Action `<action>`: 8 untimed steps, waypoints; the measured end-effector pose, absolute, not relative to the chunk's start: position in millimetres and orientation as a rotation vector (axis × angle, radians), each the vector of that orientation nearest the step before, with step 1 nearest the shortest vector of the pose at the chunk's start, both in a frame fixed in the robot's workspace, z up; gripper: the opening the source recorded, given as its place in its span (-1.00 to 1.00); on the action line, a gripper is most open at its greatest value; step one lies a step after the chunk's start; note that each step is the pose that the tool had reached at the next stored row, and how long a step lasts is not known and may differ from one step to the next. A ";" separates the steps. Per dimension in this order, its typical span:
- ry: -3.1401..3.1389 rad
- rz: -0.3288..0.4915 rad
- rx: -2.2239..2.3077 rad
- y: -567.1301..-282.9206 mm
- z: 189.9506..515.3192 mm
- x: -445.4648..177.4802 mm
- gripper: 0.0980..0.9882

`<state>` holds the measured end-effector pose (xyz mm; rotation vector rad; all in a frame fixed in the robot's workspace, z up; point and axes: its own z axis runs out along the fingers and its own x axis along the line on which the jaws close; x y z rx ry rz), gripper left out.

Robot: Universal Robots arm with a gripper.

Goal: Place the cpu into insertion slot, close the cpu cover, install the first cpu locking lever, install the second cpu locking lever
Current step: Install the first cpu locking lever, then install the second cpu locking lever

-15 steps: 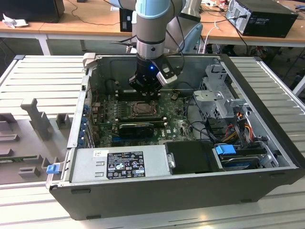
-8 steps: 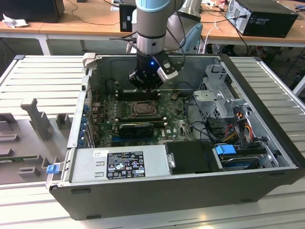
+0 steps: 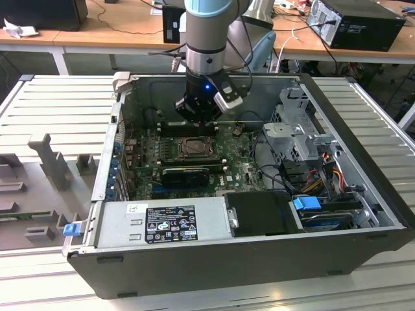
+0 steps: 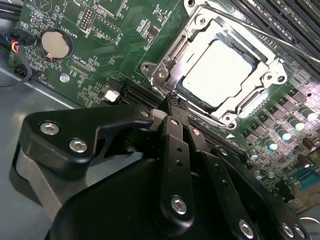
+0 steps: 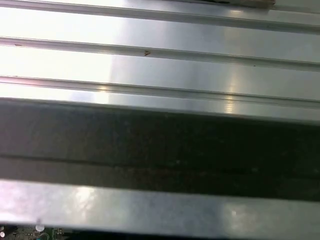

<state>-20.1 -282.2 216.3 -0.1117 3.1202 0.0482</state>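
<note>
In the second wrist view the cpu [image 4: 220, 72] lies flat in the insertion slot [image 4: 161, 75], its pale top shining. The cpu cover [image 4: 200, 36] lies down over it, and the chip shows through the cover's square opening. A thin metal lever rod [image 4: 280, 37] slants past the socket over the memory slots. My gripper [image 4: 173, 98] hangs just beside the socket's corner, its black fingers [image 4: 176, 150] pressed together and holding nothing. In the exterior view the gripper [image 3: 198, 120] hovers over the far edge of the insertion slot [image 3: 192, 148] inside the open computer case.
The green motherboard [image 4: 120, 30] carries a coin battery [image 4: 54, 44] and long black memory slots [image 4: 295, 20]. A power supply [image 3: 165, 222], a drive cage [image 3: 298, 129] and cables [image 3: 318, 178] fill the case. Ribbed grey panels [image 3: 58, 103] flank it; the first wrist view shows such ribs [image 5: 160, 60].
</note>
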 end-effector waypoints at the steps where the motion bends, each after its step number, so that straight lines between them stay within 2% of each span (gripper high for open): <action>1: 3.120 0.048 -0.112 -282.4 216.3 -20.1 -0.98; 8: 3.120 0.048 -0.112 -285.0 225.5 -20.1 -0.98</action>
